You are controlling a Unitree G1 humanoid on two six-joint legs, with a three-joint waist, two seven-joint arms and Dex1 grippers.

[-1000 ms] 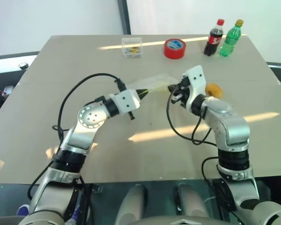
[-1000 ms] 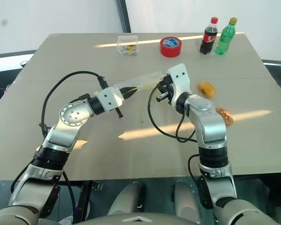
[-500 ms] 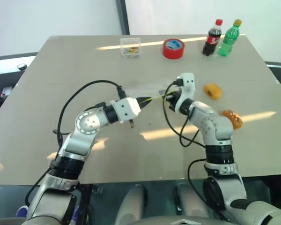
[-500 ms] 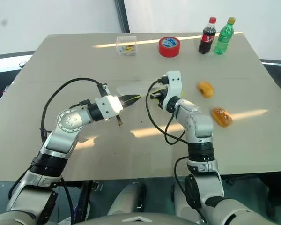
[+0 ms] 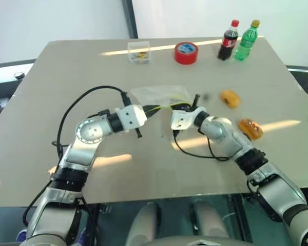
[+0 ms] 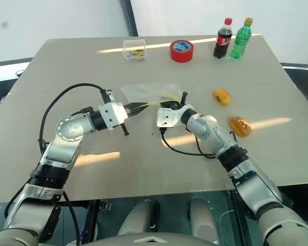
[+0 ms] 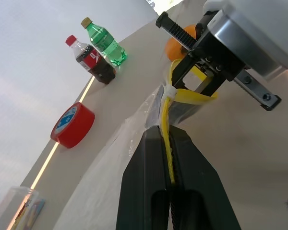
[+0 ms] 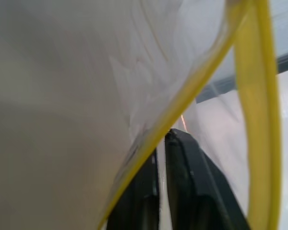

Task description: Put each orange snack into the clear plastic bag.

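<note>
I see the clear plastic bag [image 5: 159,95] at mid-counter [image 5: 143,159], its long axis running left-right, yellow seal edge toward me. My left gripper [image 7: 169,143] is clamped on that strip. My right gripper is nearly shut. Both orange snacks [image 5: 230,99] [image 5: 250,128] lie right of it, pointing near-right.
</note>
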